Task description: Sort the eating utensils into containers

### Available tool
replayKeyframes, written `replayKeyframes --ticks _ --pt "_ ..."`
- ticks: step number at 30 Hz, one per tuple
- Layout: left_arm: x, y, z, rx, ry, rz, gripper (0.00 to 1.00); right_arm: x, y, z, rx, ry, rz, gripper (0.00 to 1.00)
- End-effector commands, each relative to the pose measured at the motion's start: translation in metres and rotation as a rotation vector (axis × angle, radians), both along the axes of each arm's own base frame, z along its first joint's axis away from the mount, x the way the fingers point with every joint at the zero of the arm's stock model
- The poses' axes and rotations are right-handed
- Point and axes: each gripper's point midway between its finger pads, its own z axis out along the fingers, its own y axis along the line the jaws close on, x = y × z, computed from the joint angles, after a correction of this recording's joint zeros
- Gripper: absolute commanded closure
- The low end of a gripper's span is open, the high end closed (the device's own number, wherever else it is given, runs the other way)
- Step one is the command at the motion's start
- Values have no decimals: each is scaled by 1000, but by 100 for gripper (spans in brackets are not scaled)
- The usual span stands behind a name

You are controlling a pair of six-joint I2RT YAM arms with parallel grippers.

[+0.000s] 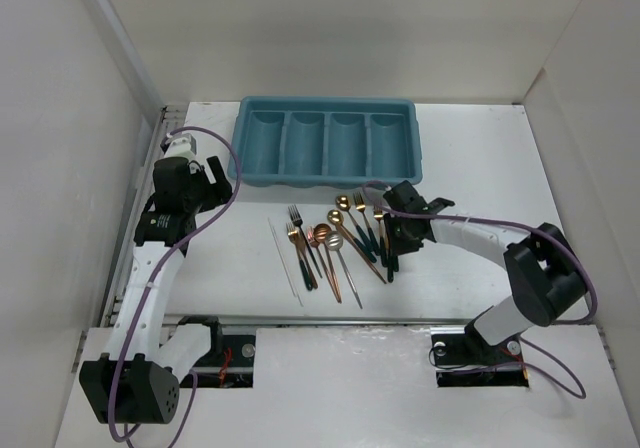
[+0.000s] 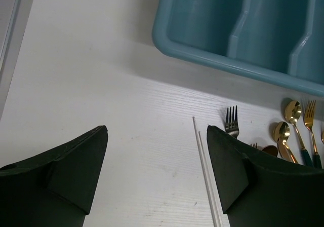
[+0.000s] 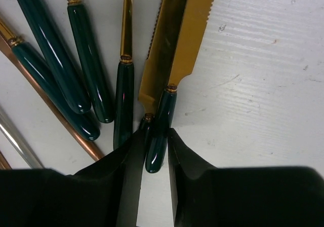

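Item: serrated knife, gold blade, glossy dark-green handle; lying on bench beside other utensils. Likely stiff, light, slippery; take mid-handle. Right hand: narrow, straddling handle end, pinch unconfirmed. Left hand: wide, empty.

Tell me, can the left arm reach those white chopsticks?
Probably yes. The left gripper is open, the chopsticks lie flat on the table well to the gripper's right, and nothing covers them.
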Motion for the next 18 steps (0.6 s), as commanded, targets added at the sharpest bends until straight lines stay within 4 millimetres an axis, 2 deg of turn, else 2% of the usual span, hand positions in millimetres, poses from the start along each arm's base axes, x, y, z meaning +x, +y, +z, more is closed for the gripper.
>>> replayKeyframes --ticks 1,9,10,14,17,18 --pt "0 2 9 -1 -41 19 23 10 -4 -1 -13 -8 -44 70" --pt "0 2 9 -1 -41 19 23 10 -10 7 -18 -24 -59 71" --pt "1 5 9 -1 -41 28 23 10 -19 -1 -45 2 -80 71" --pt "2 5 6 0 -32 28 23 6 -29 -15 -106 63 -105 71" --pt "3 6 10 4 -41 36 23 7 -31 -15 -113 74 -114 71" --pt "3 8 10 9 -41 45 23 10 -30 -6 -94 46 -115 71"
